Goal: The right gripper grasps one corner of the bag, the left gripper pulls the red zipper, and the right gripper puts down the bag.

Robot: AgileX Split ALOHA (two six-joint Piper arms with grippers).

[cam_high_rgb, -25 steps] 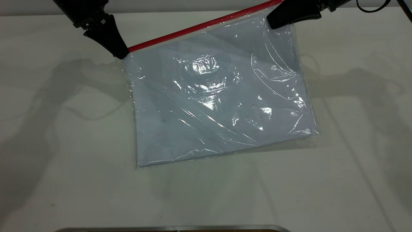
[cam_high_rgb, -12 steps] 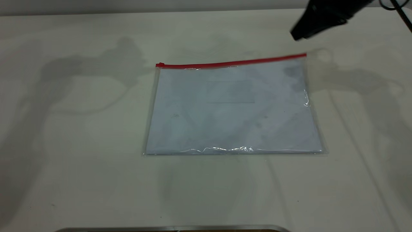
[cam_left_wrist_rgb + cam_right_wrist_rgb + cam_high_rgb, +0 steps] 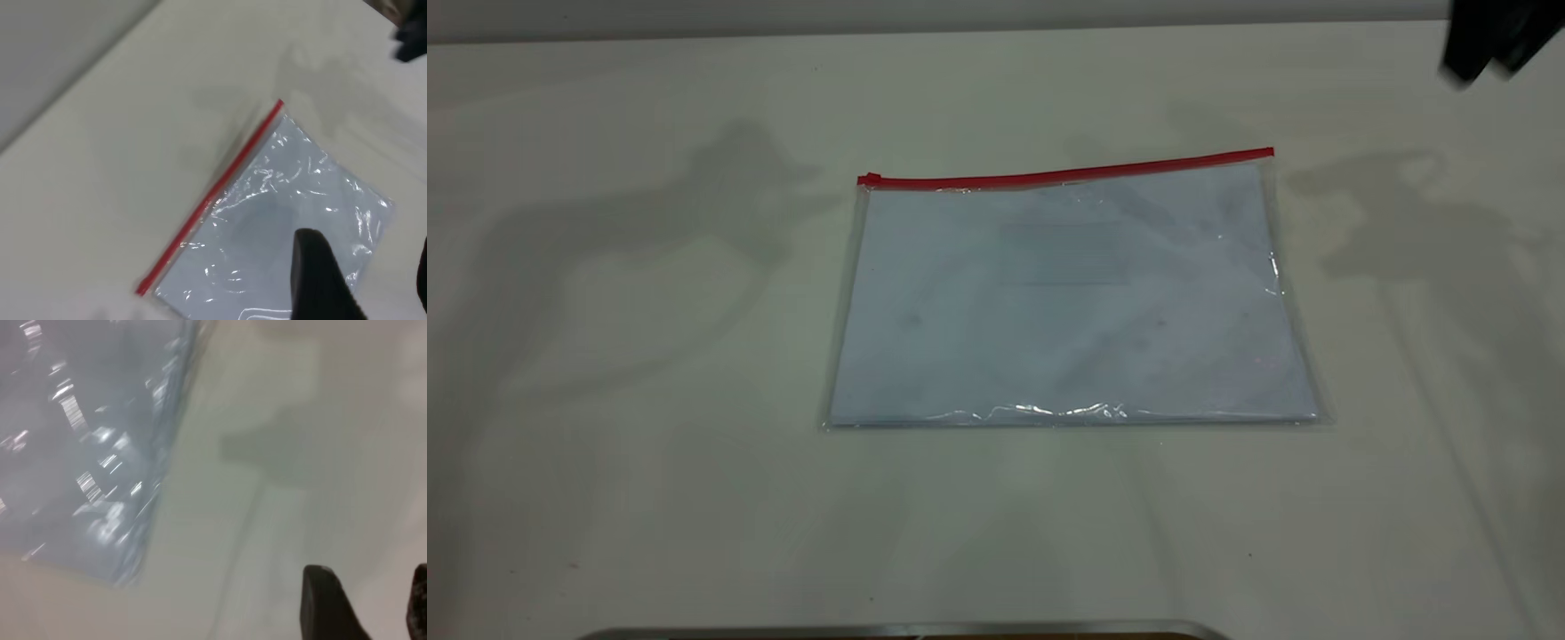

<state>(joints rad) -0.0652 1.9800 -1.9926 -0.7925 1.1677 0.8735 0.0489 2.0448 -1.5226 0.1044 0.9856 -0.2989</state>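
The right gripper (image 3: 1485, 44) is now high at the far right edge of the table (image 3: 605, 498), well apart from the bag (image 3: 1067, 302) and holding nothing; in its wrist view 2 dark fingers (image 3: 327, 607) stand with a clear gap between them, so I judge it open. Half a second ago it was much nearer, just above the right corner (image 3: 1267, 158) of the bag, and 1 second ago it held that corner lifted in the air. The left gripper (image 3: 373, 280) is not seen from outside any more; its wrist camera looks down on the bag from above, with 1 black finger (image 3: 320, 273) in front and the other only at the picture edge, the gap between them wide and empty. 1 second ago it was pinching the left end of the red zipper (image 3: 1067, 171). The bag now lies flat near the middle of the table, smooth, with the white paper inside and the zipper along its far edge. The small slider (image 3: 869, 180) sits at the left end of the strip. From this I think that all 3 steps are finished: corner grasped, zipper pulled, bag put down. Both arms seem to be only retreating, and nothing is left to do with the bag.
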